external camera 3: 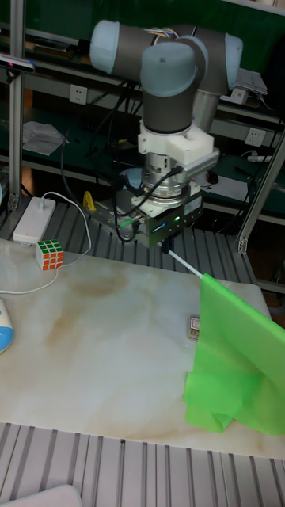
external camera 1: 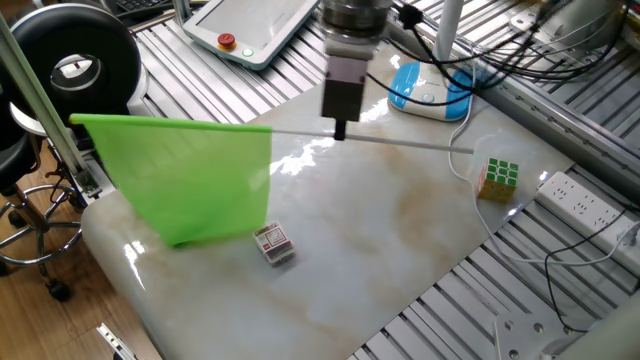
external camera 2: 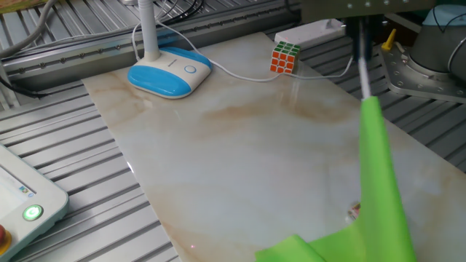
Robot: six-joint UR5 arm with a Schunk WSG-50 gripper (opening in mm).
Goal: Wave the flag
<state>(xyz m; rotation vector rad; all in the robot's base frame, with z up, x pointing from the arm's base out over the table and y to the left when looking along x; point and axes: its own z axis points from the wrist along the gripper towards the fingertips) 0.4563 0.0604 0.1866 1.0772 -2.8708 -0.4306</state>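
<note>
Marble-patterned desk (external camera 1: 400,230) on a slatted metal frame, cables and shelving behind. Clutter on it: a Rubik's cube (external camera 1: 498,177) off to the pole's bare-end side of the hand, a blue-and-white lamp base (external camera 1: 432,88) just behind the hand, a small patterned cube (external camera 1: 273,243) below the cloth's lower corner, a white power strip (external camera 1: 590,208) past the Rubik's cube at the desk's edge.

Hand (external camera 1: 340,128) hangs above the desk, pointing down, clenched on the pole of the flag (external camera 1: 190,175). Grip sits partway along the pole; a bare stretch of white pole runs out from the hand toward the Rubik's cube, the cloth end runs the other way.

Flag: pole about level, held clear of the desk. Cloth is bright lime-green and thin, and hangs down from the pole as a near-flat rectangle. Its lower edge bunches, seemingly resting on the desk near the small patterned cube. From the other fixed view the sheet shows almost edge-on. Pole tip not made out.

Step in hand, as I judge: mid-wave, flag lifted and carried through a swing. Next move likely calls for swinging the pole back the other way while the grip holds firm, high enough that the cloth does not drag the small patterned cube, and with the bare pole end kept off the Rubik's cube and lamp cable.
</note>
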